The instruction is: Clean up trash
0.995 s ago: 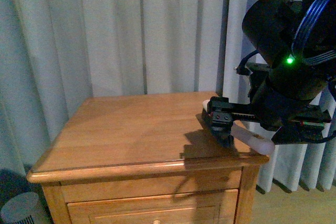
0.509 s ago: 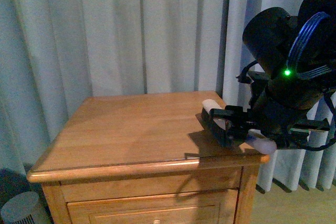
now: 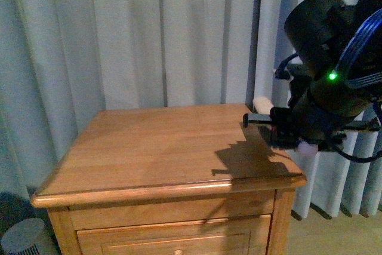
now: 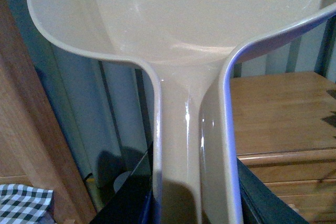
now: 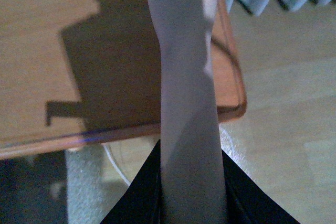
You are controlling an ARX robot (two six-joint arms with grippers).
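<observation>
Pale curtains [image 3: 149,34] hang behind a wooden worktop [image 3: 149,147] that carries no tissue wad. The wad is in no view, nor in the visible part of the beige dustpan [image 4: 210,14], whose stem the left gripper [image 4: 194,203] clamps between its jaws. The right gripper [image 3: 285,134], jaws closed round a pale handle [image 5: 184,77], has lifted back off the worktop's front right corner, so the sweep is likely finished.

Your front view is dim and bluish, with fine grain. Light comes from above and to the right, so the right arm [image 3: 325,58] throws a sharp shadow [image 3: 250,159] across the warm wooden top [image 3: 149,147]. Its green lamp [image 3: 332,76] blooms a little. In the left wrist view the dustpan [image 4: 199,19] looks soft and carries thin glare streaks. In the right wrist view the pale handle [image 5: 186,103] is blurred and half shaded.
</observation>
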